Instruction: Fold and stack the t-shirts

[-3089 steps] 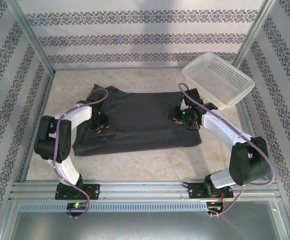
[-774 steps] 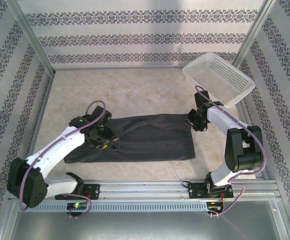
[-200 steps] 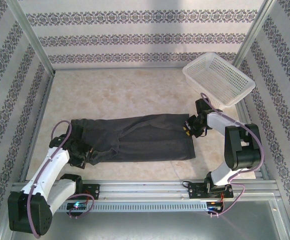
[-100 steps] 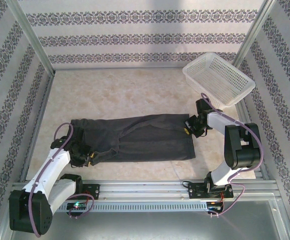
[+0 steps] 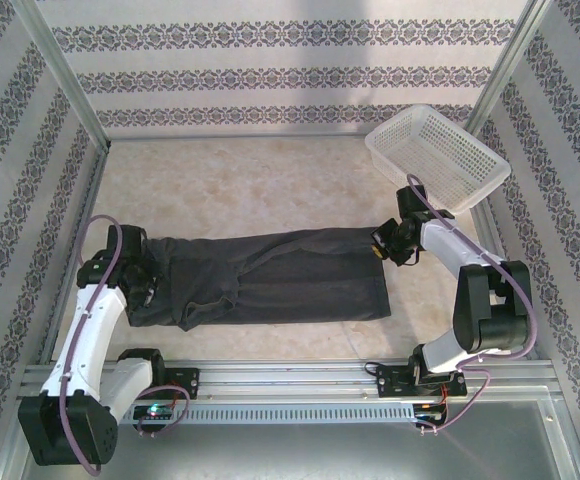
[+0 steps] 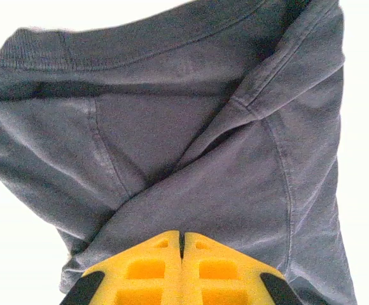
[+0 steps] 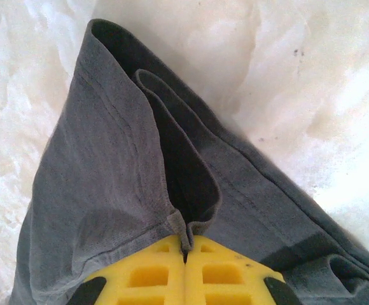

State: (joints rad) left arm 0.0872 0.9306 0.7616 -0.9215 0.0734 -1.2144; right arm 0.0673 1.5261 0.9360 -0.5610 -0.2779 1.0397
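Your left gripper (image 5: 136, 277) is shut but empty above the left end of the t-shirt (image 5: 290, 280), right gripper (image 5: 388, 247) pinching a fold at its right end, cloth lying as a long band across the near half of the counter (image 5: 260, 185).

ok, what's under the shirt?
The shirt lies on the table, which shows all round it. Right wrist view shows its own folded layers stacked at the edge. Anything under the middle is covered.

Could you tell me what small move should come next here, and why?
Probably open the left gripper and lower it to the left end: only the right gripper has jaws shut on an end of the t-shirt, which lies as a long folded strip.
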